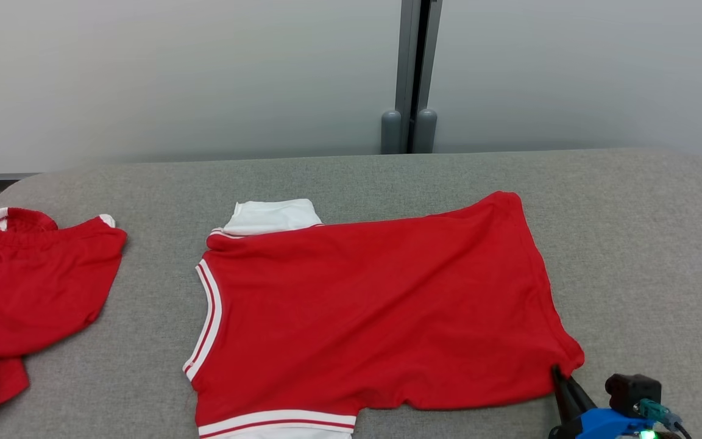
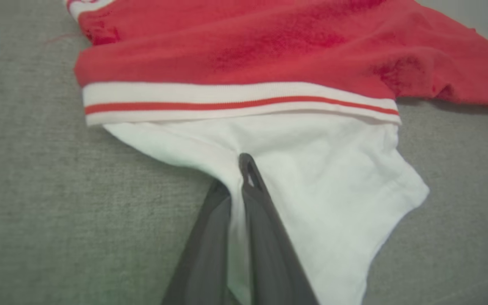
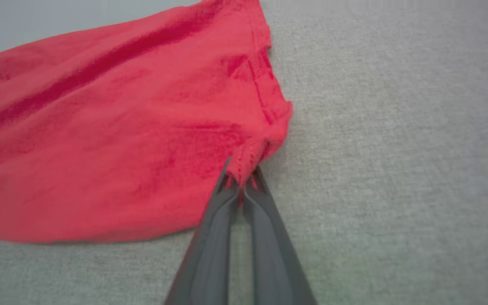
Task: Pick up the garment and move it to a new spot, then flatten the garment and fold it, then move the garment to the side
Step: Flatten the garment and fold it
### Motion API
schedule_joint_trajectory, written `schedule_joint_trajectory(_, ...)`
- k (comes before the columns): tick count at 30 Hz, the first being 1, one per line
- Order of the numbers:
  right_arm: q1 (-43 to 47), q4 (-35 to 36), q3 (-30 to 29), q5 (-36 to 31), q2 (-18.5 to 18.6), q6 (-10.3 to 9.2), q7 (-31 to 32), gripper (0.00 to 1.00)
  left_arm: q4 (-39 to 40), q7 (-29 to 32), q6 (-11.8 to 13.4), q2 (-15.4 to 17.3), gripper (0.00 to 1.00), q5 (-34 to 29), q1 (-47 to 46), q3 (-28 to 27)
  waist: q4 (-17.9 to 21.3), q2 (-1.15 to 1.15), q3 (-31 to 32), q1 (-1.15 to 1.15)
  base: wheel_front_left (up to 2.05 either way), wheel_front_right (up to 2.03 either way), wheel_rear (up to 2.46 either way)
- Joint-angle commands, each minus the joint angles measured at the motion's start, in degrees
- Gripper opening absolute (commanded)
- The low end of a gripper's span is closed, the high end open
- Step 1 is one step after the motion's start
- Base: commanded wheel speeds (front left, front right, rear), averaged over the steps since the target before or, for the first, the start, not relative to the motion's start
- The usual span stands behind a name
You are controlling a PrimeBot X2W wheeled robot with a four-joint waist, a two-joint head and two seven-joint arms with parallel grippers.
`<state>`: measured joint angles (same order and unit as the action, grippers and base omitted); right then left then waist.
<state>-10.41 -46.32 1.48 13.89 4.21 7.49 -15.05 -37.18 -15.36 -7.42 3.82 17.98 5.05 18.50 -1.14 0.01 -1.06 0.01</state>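
Grey table (image 1: 631,213): plenty of bare top to the right and towards the far edge. Red garment (image 1: 375,305) lies mid-table, mostly flat. A second red piece (image 1: 34,286) sits well apart on the left, so there's less room that way.

Risk is that both grips are thin. The right gripper (image 3: 240,180) is clamped on just the hem corner. The left gripper (image 2: 233,173) is closed on the white sleeve (image 2: 333,169) only. An uneven lift could pull a corner free or bunch the body.

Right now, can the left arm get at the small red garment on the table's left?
Probably not: the left gripper is shut on the shirt's white sleeve. Otherwise bare table leads to the small red garment.
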Motion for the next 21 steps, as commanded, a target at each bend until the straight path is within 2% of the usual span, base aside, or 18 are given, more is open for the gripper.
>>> schedule_joint_trajectory(1,-0.5,1.3,0.3,0.8,0.5,0.01,-0.2,0.00,1.3,0.3,-0.1,0.3,0.00,0.3,-0.7,-0.3,-0.1,-0.01,-0.2,-0.01,0.00,0.00,0.00)
schedule_joint_trajectory(11,-1.6,14.2,3.8,2.9,1.9,0.01,-0.2,0.00,14.9,0.2,-0.1,1.6,0.00,3.7,-4.2,-5.1,0.4,-0.01,-2.4,-0.01,0.00,0.00,0.00)
schedule_joint_trajectory(16,-8.2,18.8,6.2,4.2,3.4,0.01,-0.2,0.00,18.0,0.2,-0.1,4.1,0.00,6.4,-12.1,-5.9,1.3,-0.01,-5.2,-0.01,0.00,0.00,0.00)
schedule_joint_trajectory(21,-17.9,18.7,8.3,4.8,4.9,0.01,-0.2,0.00,17.2,0.2,-0.1,6.9,0.00,9.4,-23.1,-5.6,2.1,-0.01,-8.5,-0.01,0.00,0.00,0.00)
